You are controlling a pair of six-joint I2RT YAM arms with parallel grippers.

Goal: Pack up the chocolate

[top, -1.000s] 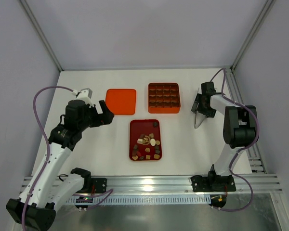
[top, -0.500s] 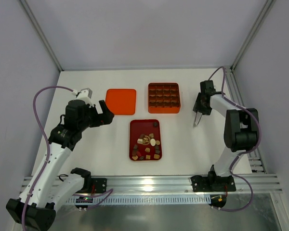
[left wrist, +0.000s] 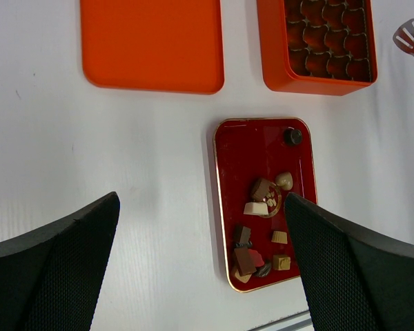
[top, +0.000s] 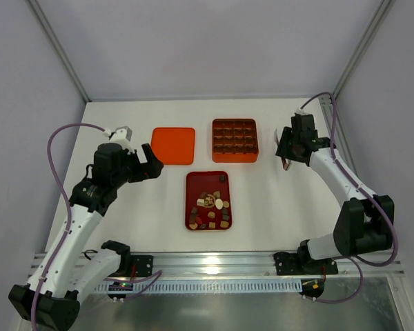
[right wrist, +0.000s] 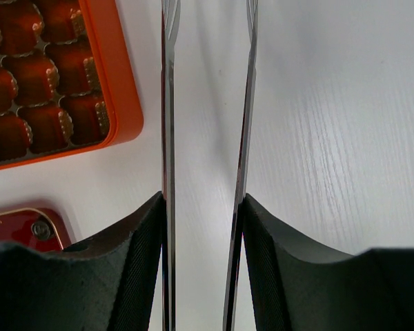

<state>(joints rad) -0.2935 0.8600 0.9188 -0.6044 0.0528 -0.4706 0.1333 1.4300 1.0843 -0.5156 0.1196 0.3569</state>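
On the white table [top: 262, 200], the right hand [right wrist: 201, 227] squeezes tongs [right wrist: 167, 138], tips cut off; left hand [left wrist: 200, 201] gapes wide.

It was a robotics lab cell: a white worktop [top: 124, 124] boxed in by plain grey panels [top: 207, 48], with two cabled arms [top: 76, 207] bolted to an aluminium rail [top: 221, 262].

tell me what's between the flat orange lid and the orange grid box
Only a bare strip of white table separates the flat orange lid from the orange grid-compartment box, clear in the top external and left wrist views.
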